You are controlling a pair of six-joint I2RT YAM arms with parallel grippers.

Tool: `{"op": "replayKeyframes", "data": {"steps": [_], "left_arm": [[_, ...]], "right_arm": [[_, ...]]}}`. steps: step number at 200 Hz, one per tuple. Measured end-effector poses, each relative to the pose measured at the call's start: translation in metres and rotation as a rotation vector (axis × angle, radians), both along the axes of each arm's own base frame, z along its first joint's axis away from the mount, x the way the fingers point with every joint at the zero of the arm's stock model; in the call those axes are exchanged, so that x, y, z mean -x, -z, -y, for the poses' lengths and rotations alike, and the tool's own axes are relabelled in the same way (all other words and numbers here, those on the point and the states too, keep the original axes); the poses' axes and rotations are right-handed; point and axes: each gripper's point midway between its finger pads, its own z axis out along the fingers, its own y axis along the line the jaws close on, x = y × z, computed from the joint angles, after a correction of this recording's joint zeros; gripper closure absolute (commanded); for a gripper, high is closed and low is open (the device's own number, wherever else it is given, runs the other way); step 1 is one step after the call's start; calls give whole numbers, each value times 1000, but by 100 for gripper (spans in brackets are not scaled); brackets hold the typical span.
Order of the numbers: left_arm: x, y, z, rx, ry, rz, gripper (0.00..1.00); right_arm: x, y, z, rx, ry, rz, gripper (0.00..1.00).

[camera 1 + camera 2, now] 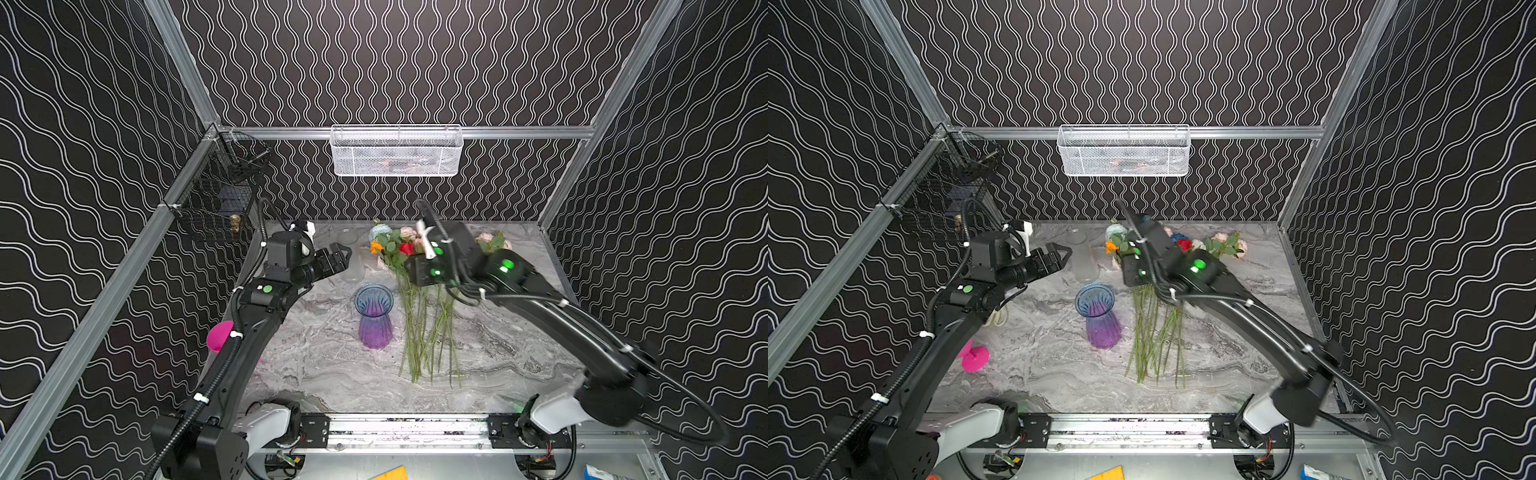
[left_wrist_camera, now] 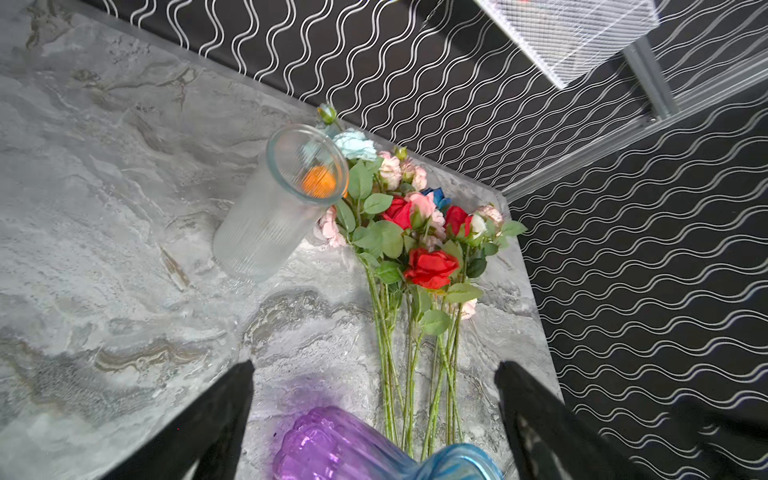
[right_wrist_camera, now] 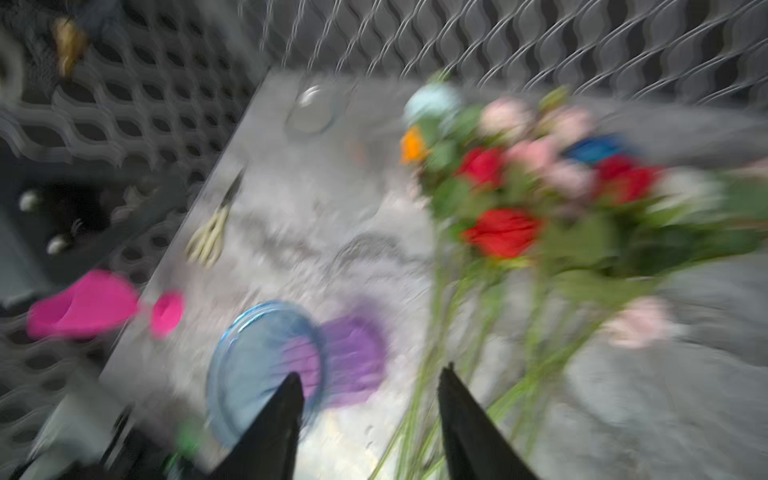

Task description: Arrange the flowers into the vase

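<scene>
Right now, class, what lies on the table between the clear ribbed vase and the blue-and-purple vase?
Nothing: only bare marble tabletop separates the clear ribbed vase from the blue-and-purple vase, as the left wrist view shows.

Left gripper [image 2: 374,365]: fingers spread wide, nothing between them. Grey marble tabletop [image 2: 104,208] underneath. Flowers [image 2: 415,249] lie flat in one bunch, with red, pink, pale-blue and deep-blue heads toward wall and stems running just beside purple-and-blue vase [image 2: 340,444]. Clear ribbed glass vase [image 2: 266,224] stands just beside heads; orange head [image 2: 319,182] visible through its rim. White mesh basket [image 2: 573,33] on wall rail.
</scene>
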Motion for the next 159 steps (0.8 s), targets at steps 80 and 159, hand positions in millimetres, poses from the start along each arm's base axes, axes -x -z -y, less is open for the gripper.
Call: {"op": "replayKeyframes", "data": {"steps": [80, 159], "left_arm": [[-1, 18, -16, 82, -57, -70, 6], [-2, 28, -26, 92, -76, -109, 6]], "right_arm": [[-63, 125, 95, -98, 183, -142, 95], [-74, 217, -36, -22, -174, -387, 87]]}}
